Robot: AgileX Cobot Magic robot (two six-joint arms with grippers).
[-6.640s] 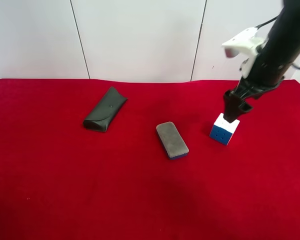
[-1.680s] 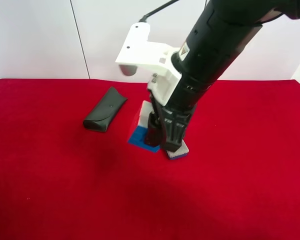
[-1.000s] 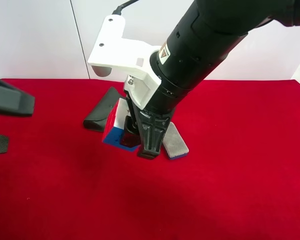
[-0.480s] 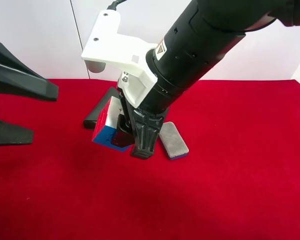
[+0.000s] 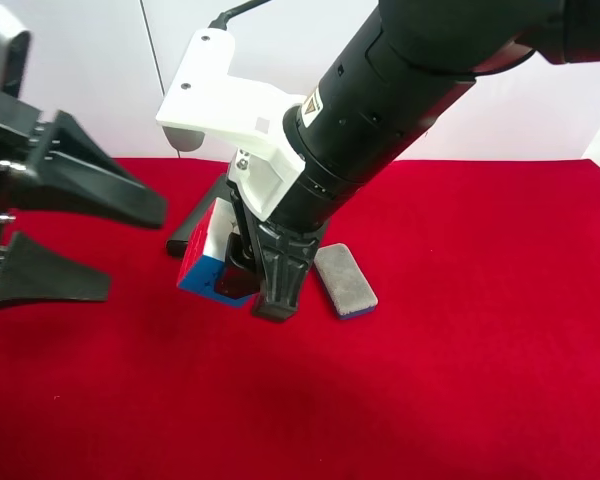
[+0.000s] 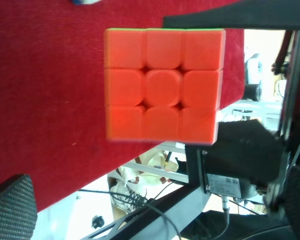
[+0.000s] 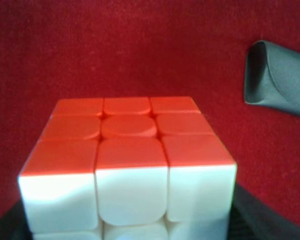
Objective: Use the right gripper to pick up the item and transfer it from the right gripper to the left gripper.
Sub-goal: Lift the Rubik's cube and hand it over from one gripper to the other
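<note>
Cube (image 5: 208, 262) is off the red cloth (image 5: 460, 390), in the air, pinched between the shut jaws of the right gripper (image 5: 252, 292). In the high view it covers part of the dark glasses case (image 7: 277, 82); the grey eraser (image 5: 345, 282) lies on the cloth just beside the gripper.

Left gripper (image 5: 135, 250): fingers spread wide, holding nothing, aimed at the cube, near but apart. Its wrist camera looks square onto a red face.

Risks, as I judge them:
- Right jaws let go before the left fingers have closed: cube drops to the cloth.
- Left fingers come in on the faces the right jaws already hold: fingers clash, or knock the cube loose.
- Off-centre squeeze: a tile layer may twist and the cube slip.
- Left fingers close while short of the cube: only an edge is caught.

Writing: yellow warning triangle sticker (image 5: 311, 103) on the right arm, no words legible. Small white code label (image 6: 224, 184) behind the cube in the left wrist view, unreadable. No logo seen on the cube.
</note>
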